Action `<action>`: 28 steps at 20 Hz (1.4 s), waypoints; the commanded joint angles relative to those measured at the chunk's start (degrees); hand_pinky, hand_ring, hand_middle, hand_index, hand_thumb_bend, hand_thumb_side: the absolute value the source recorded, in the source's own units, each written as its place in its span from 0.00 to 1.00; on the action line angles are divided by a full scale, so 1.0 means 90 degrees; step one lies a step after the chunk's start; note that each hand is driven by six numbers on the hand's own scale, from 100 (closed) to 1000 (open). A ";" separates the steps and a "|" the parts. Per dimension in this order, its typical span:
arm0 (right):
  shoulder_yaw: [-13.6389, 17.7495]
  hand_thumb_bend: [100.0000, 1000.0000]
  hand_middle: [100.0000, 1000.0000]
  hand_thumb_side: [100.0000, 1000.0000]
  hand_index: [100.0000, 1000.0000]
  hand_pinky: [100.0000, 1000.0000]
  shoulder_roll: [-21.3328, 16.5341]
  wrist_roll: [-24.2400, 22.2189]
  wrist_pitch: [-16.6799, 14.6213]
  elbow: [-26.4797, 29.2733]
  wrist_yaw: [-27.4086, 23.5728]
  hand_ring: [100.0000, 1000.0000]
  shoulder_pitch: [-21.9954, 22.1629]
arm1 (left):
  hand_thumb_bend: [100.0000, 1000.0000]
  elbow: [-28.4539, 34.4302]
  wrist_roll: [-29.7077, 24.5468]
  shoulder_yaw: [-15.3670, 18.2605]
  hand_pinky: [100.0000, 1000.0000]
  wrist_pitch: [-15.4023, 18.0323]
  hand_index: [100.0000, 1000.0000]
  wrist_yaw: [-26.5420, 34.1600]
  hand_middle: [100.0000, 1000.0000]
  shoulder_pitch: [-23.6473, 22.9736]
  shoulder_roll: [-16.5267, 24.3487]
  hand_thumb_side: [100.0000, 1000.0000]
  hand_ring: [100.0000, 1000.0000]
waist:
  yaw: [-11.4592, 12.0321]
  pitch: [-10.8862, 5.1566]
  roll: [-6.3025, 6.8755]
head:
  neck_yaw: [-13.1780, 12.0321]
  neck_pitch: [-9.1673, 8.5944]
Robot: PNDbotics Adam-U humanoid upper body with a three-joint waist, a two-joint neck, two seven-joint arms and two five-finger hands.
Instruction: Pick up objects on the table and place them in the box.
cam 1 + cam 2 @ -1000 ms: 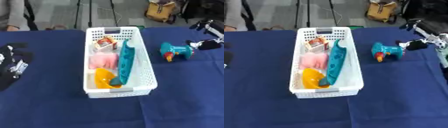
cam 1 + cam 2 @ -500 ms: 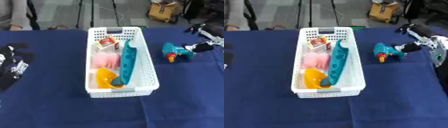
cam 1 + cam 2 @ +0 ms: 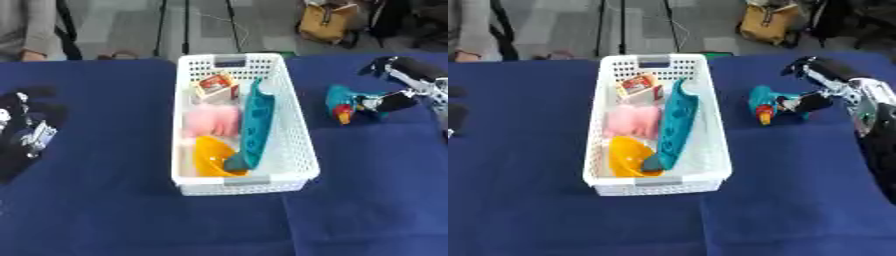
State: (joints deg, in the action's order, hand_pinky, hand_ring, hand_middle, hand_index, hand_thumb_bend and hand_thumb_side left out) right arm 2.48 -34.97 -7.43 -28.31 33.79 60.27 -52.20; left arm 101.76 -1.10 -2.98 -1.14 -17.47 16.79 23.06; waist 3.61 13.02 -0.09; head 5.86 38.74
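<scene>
A white slotted box (image 3: 293, 145) stands mid-table. Inside it lie a small red and white carton (image 3: 216, 86), a pink soft item (image 3: 213, 122), an orange bowl-like piece (image 3: 213, 157) and a long teal piece (image 3: 253, 125) leaning along the right wall. Right of the box a teal toy drill (image 3: 768, 104) with an orange tip lies on the blue cloth. My right hand (image 3: 822, 86) is at the drill's right end, one dark finger reaching across its body, the others spread above it. My left hand (image 3: 26, 131) hovers at the left edge, fingers relaxed.
A blue cloth (image 3: 114, 215) covers the table. Beyond its far edge are tripod legs (image 3: 171, 25), a tan bag (image 3: 329, 22) on the floor and a seated person's sleeve (image 3: 35, 30) at the top left.
My right hand has come down and leftward to the rear of the drill. The whole picture has shifted slightly. My left hand has stayed put.
</scene>
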 commanded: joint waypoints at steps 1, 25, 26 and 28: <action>0.0059 0.31 0.75 0.30 0.81 0.62 -0.0137 0.0001 0.0018 -0.0075 0.0166 0.76 -0.0149 | 0.53 0.0125 -0.0016 0.0017 0.43 0.0007 0.81 0.0021 0.73 0.0096 0.0049 0.83 0.66 | 0.0020 -0.0087 0.0011 | 0.0012 -0.0035; 0.0071 0.21 0.74 0.14 0.82 0.66 -0.0122 -0.0283 -0.0043 -0.0476 0.1216 0.73 -0.0229 | 0.52 0.0142 -0.0044 0.0003 0.43 0.0015 0.81 0.0036 0.73 0.0093 0.0037 0.84 0.66 | 0.0045 -0.0063 0.0054 | 0.0025 -0.0030; 0.0059 0.20 0.70 0.12 0.79 0.62 -0.0101 -0.0322 -0.0056 -0.0504 0.1221 0.70 -0.0215 | 0.52 0.0144 -0.0048 0.0001 0.43 0.0016 0.81 0.0037 0.73 0.0095 0.0035 0.84 0.66 | 0.0043 -0.0064 0.0059 | 0.0027 -0.0027; 0.0048 0.19 0.68 0.11 0.77 0.60 -0.0076 -0.0391 -0.0070 -0.0541 0.1227 0.68 -0.0205 | 0.52 0.0146 -0.0053 -0.0001 0.43 0.0017 0.81 0.0040 0.73 0.0096 0.0033 0.84 0.66 | 0.0040 -0.0066 0.0064 | 0.0026 -0.0021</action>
State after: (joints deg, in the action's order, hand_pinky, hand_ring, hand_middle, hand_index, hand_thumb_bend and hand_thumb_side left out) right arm 2.80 -34.80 -10.52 -28.78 28.84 70.64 -53.37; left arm 102.05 -1.46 -3.01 -1.04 -17.37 17.02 23.04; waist 3.99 13.24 0.48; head 6.10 38.74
